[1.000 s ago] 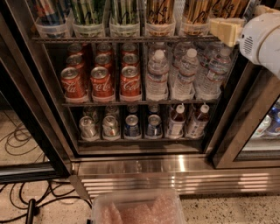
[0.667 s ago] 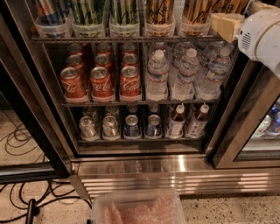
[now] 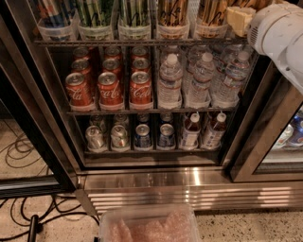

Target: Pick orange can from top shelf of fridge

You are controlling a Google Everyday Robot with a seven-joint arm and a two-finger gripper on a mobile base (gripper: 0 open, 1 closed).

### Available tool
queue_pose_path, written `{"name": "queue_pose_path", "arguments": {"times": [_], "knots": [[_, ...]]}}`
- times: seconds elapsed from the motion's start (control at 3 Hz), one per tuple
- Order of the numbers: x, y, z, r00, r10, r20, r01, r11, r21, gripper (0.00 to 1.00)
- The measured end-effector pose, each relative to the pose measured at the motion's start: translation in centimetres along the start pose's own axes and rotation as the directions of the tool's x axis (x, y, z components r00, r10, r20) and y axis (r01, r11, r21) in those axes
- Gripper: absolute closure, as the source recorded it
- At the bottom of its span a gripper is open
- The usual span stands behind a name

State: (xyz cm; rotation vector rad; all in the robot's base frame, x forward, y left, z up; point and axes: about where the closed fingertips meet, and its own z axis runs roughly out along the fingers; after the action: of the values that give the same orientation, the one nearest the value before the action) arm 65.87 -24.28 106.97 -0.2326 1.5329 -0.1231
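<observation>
The gripper (image 3: 239, 19) hung at the upper right of the frame, level with the top shelf (image 3: 142, 42) of the fridge (image 3: 189, 180), its cream-coloured end just beside the rightmost clear tub (image 3: 209, 32) of tall cans. It was spread open; I could not tell whether it was starting to close. The orange can (image 3: 212, 11) stood upright in that tub among others like it, not lifted. To my eye the reach was nearly done, with the grasp and the drawing-out left to do. Red cola cans (image 3: 110, 90) and water bottles (image 3: 201, 80) filled the rack below.
</observation>
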Motion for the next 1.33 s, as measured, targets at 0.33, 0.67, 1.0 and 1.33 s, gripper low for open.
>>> {"name": "queue_pose_path", "arguments": {"times": [0.33,0.67,1.0,1.33], "knots": [[0.0,0.0,0.0,1.0,0.0,0.0,0.0,1.0,0.0,0.6],[0.0,0.0,0.0,1.0,0.0,0.0,0.0,1.0,0.0,0.83],[-0.01,0.01,0.0,1.0,0.0,0.0,0.0,1.0,0.0,1.0],[-0.02,0.02,0.0,1.0,0.0,0.0,0.0,1.0,0.0,1.0]]}}
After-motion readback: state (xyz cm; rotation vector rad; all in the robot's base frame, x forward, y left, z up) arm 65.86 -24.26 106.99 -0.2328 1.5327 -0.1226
